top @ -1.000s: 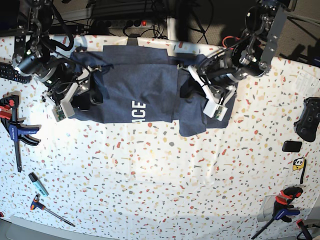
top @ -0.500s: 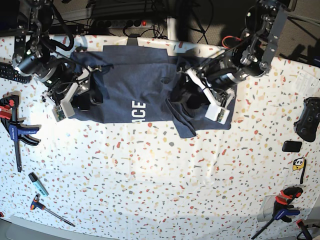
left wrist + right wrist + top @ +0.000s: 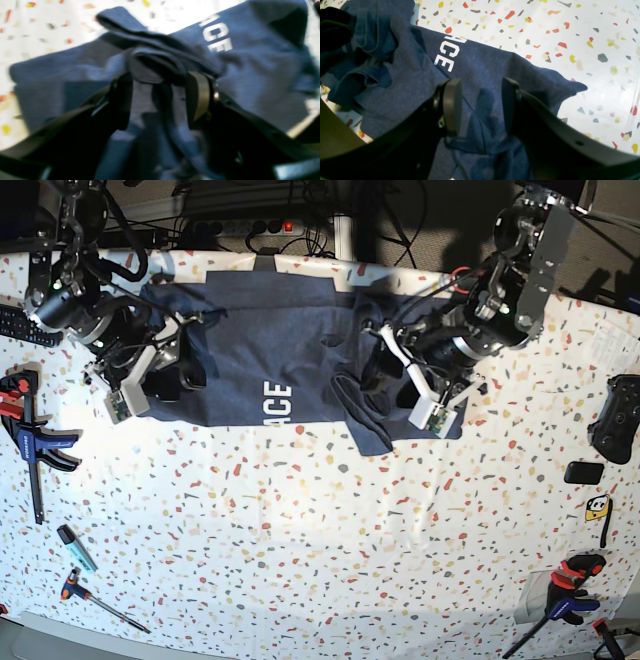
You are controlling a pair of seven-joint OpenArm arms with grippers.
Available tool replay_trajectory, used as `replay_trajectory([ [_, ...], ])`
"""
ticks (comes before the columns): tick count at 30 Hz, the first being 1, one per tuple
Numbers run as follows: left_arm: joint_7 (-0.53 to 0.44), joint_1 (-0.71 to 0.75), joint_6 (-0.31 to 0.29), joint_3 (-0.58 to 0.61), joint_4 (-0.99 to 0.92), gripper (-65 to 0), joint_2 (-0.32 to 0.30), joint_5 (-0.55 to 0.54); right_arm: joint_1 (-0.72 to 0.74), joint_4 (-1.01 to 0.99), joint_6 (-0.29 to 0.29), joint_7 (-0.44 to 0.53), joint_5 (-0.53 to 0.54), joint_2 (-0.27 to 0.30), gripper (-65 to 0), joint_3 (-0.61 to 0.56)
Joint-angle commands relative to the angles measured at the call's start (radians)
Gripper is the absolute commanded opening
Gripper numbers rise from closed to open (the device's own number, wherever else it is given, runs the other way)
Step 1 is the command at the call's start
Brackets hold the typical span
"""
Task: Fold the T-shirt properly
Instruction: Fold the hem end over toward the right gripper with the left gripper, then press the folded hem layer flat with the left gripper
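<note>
The dark blue T-shirt (image 3: 260,350) lies at the back of the speckled table (image 3: 320,560), white letters "ACE" facing up. Its right side is bunched and folded in towards the middle (image 3: 362,415). My left gripper (image 3: 384,390) hovers above that bunch. In the left wrist view its jaws (image 3: 160,82) stand apart, with folds of the T-shirt (image 3: 250,70) lying below them. My right gripper (image 3: 172,380) hovers above the shirt's left edge. In the right wrist view it (image 3: 480,87) is open over flat cloth (image 3: 482,65), gripping nothing.
Blue-and-black clamps lie at the left edge (image 3: 30,430) and front right corner (image 3: 565,590). A marker (image 3: 75,548) and a T-handle tool (image 3: 100,600) lie front left. A game controller (image 3: 615,420) and a small black device (image 3: 583,472) sit at the right.
My left gripper has dragged the shirt's right flap leftwards, so it now bunches near the middle, and the arm has shifted slightly. The right arm has not moved.
</note>
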Motion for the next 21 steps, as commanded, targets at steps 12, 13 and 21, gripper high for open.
replay_trajectory([
  [12, -0.053, 0.057, -0.068, -0.001, -0.028, -32.4, 0.059, -0.073, 0.018, 0.019, 0.007, 0.035, 0.008, 0.011, -39.0, 0.007],
  [13, -0.053, 0.059, -0.071, 0.003, -0.028, -32.4, 0.077, -0.072, 0.019, 0.019, 0.007, 0.035, 0.008, 0.012, -39.0, 0.007],
  [21, -0.076, 0.052, -0.071, 0.163, -0.028, -32.4, 0.129, -0.051, 0.021, 0.019, 0.007, 0.030, 0.008, 0.013, -39.0, 0.007],
])
